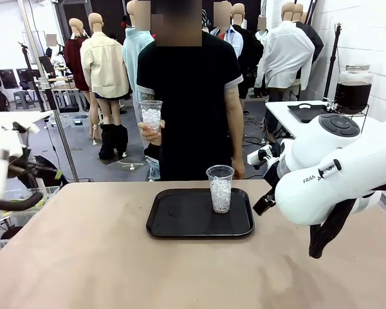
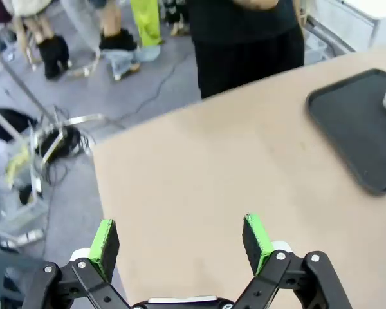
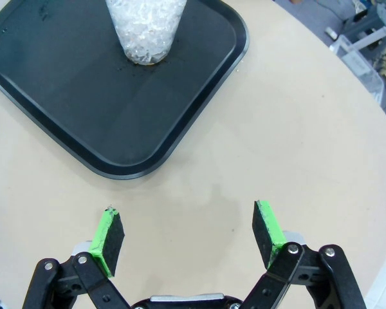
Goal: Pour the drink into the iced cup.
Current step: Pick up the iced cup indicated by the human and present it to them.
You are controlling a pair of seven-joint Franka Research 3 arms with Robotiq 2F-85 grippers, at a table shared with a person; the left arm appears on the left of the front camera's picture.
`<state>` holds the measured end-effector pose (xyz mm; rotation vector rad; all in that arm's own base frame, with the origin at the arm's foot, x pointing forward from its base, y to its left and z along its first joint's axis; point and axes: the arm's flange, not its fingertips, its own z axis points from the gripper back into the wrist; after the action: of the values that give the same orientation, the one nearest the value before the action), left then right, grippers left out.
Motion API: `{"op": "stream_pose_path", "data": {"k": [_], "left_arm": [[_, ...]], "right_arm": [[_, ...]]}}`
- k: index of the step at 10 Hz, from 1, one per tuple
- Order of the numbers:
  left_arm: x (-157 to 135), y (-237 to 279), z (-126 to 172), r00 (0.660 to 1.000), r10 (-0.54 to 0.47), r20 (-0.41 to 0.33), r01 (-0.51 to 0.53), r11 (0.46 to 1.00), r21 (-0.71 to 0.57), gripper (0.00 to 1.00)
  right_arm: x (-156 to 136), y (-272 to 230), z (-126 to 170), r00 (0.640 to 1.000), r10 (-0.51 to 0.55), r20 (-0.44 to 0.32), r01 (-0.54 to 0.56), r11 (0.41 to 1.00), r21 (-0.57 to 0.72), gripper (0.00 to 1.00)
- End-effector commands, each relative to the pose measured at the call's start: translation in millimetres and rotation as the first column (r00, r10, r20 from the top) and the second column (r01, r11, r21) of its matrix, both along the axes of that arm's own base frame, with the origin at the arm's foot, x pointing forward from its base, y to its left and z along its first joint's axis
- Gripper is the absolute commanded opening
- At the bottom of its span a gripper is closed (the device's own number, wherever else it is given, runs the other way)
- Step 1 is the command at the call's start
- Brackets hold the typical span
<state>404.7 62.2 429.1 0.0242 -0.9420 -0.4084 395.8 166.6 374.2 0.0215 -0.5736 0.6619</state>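
While the iced cup [image 1: 220, 188] stands toward the far right edge of the black tray [image 1: 180, 222], the drink [image 1: 352, 95] sits dark in a jar [image 1: 354, 71] on a side table [image 1: 278, 111], well apart. Right gripper [image 3: 188, 239] hangs spread and empty over bare bench [image 1: 83, 257] just off the tray's rim; left gripper [image 2: 180, 241], likewise released and empty, hovers at the bench's open corner.

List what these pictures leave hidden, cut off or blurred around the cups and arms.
1. Right wrist view: the iced cup on the tray is cut off by the top edge; rim unseen.
2. Left wrist view: that cup is blurred and cut by the right edge.
3. Front view: the right arm hides the table behind it.
4. Front view: the left arm is blurred at the left edge.
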Motion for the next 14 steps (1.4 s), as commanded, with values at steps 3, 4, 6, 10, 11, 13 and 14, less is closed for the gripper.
{"op": "stream_pose_path", "data": {"k": [3, 4, 6, 10, 11, 13, 14], "left_arm": [[-27, 23, 31, 0.992, -0.09, -0.086, 0.08, 0.991, -0.109, 1.0], [-28, 15, 28, 0.991, -0.108, -0.081, 0.1, 0.99, -0.101, 1.0], [-3, 23, -12, 0.994, -0.061, -0.095, 0.053, 0.995, -0.089, 1.0], [-3, 23, -12, 0.994, -0.061, -0.095, 0.053, 0.995, -0.089, 1.0], [-3, 23, -12, 0.994, -0.061, -0.095, 0.053, 0.995, -0.089, 1.0], [-3, 23, -12, 0.994, -0.061, -0.095, 0.053, 0.995, -0.089, 1.0], [-3, 23, -12, 0.994, -0.061, -0.095, 0.053, 0.995, -0.089, 1.0]], "right_arm": [[-1, 1, -1, 1.0, 0.001, -0.001, -0.001, 1.0, 0.0, 1.0], [-1, 1, -1, 1.0, 0.001, -0.001, -0.001, 1.0, 0.0, 1.0], [-1, 1, -1, 1.0, 0.001, -0.001, -0.001, 1.0, 0.0, 1.0], [-1, 1, -1, 1.0, 0.001, -0.001, -0.001, 1.0, 0.0, 1.0], [-1, 1, -1, 1.0, 0.001, -0.001, -0.001, 1.0, 0.0, 1.0], [-1, 1, -1, 1.0, 0.001, -0.001, -0.001, 1.0, 0.0, 1.0], [-1, 1, -1, 1.0, 0.001, -0.001, -0.001, 1.0, 0.0, 1.0]]}}
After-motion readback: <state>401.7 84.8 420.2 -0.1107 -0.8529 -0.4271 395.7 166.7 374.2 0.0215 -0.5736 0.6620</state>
